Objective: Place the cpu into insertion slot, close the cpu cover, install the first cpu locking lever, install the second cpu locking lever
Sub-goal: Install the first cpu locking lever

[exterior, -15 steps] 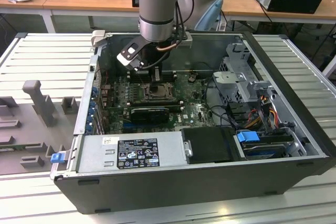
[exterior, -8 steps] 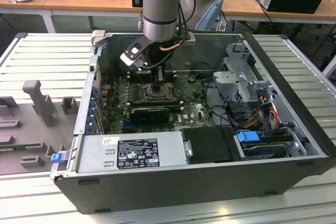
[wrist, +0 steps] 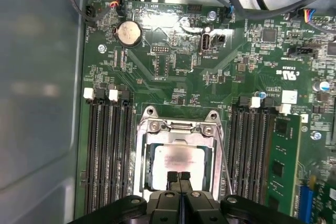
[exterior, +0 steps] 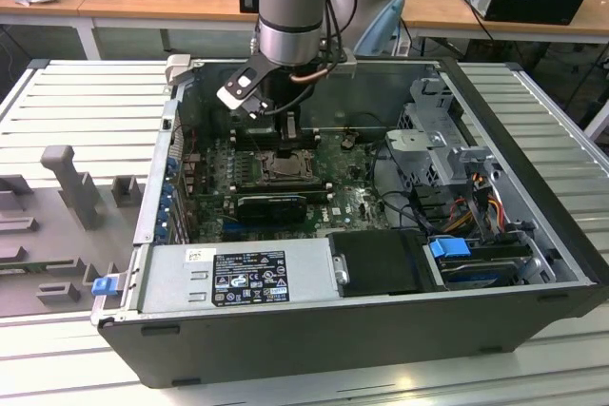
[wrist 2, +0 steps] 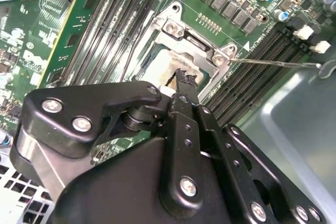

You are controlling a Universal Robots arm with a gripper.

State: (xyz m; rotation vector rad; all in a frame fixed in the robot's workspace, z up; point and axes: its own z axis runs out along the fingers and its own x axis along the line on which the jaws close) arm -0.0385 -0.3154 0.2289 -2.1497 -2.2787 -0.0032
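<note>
Closest in both wrist views, the gripper (wrist: 179, 176) (wrist 2: 185, 80) had its two black fingertips pressed together, closed on nothing, and they pointed down over the near edge of the cpu (wrist: 178, 157); whether they touched it could not be told. Just beyond the tips, the cpu lay flat in the slot (exterior: 284, 164), its pale face showing through the square window of the cover (wrist: 181, 126), which lay down flat over it. A thin wire lever (wrist: 224, 163) ran along one side of the cover, and in the second wrist view it stuck out from the cover's corner toward the case wall, its tip at about the board's edge. Rows of dark memory slots (wrist: 107, 145) flanked the socket on both sides. Farther along the green board sat a round coin battery (wrist: 128, 33), with bundled cables past the board's edge. Seen from the exterior view, the arm came straight down into the open case (exterior: 381, 330), which rested on a ribbed metal table (exterior: 86, 102), with wooden desks behind
</note>
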